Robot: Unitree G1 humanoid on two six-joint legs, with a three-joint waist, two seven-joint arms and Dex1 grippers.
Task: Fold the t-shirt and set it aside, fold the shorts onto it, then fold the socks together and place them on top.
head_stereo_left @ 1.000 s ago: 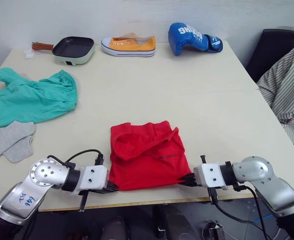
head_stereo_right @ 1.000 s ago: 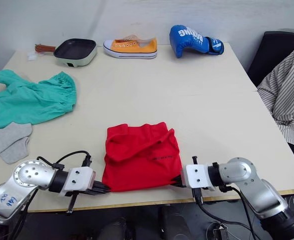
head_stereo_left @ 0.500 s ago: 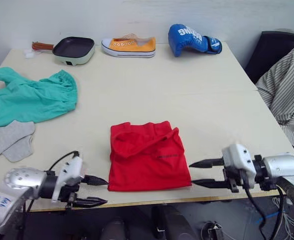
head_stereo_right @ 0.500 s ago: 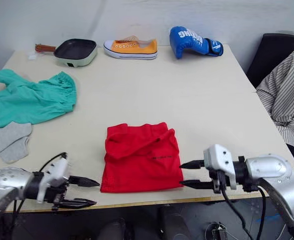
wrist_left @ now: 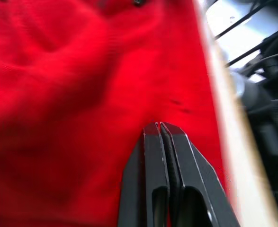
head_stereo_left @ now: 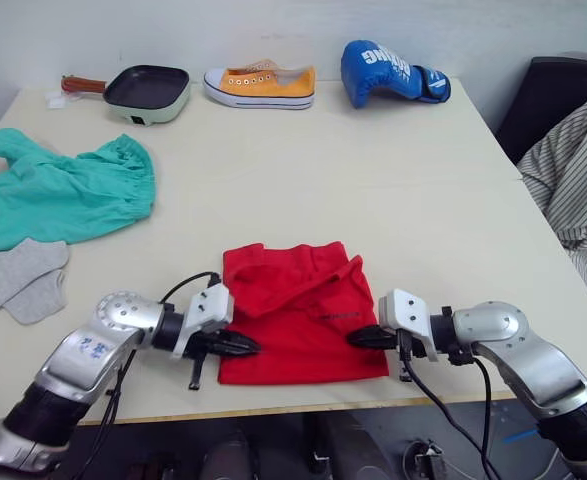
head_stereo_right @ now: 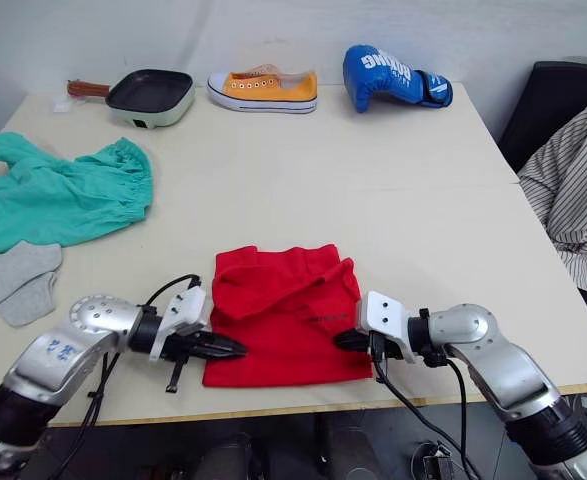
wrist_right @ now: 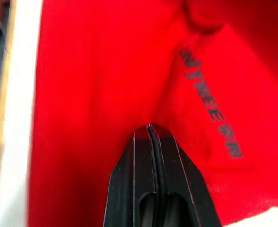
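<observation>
While the t-shirt (head_stereo_left: pixel 298 315) sits folded small at the table's (head_stereo_left: pixel 423 200) six o'clock edge, left gripper (head_stereo_left: pixel 245 346) and right gripper (head_stereo_left: pixel 358 338) press in from nine and three, fingers together on the cloth. Setting it aside looks next; shorts (head_stereo_left: pixel 58 192) and socks (head_stereo_left: pixel 18 280) wait unfolded at ten o'clock.

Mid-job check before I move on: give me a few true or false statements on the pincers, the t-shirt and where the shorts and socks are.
1. Both pincers' fingers are closed. True: the left pincer and right pincer show fingers pressed together over the t-shirt.
2. The shorts lie on the t-shirt. False: they lie apart, at the table's left.
3. The socks lie beside the shorts. True.
4. The t-shirt is spread flat and unfolded. False: it is a compact folded bundle.
</observation>
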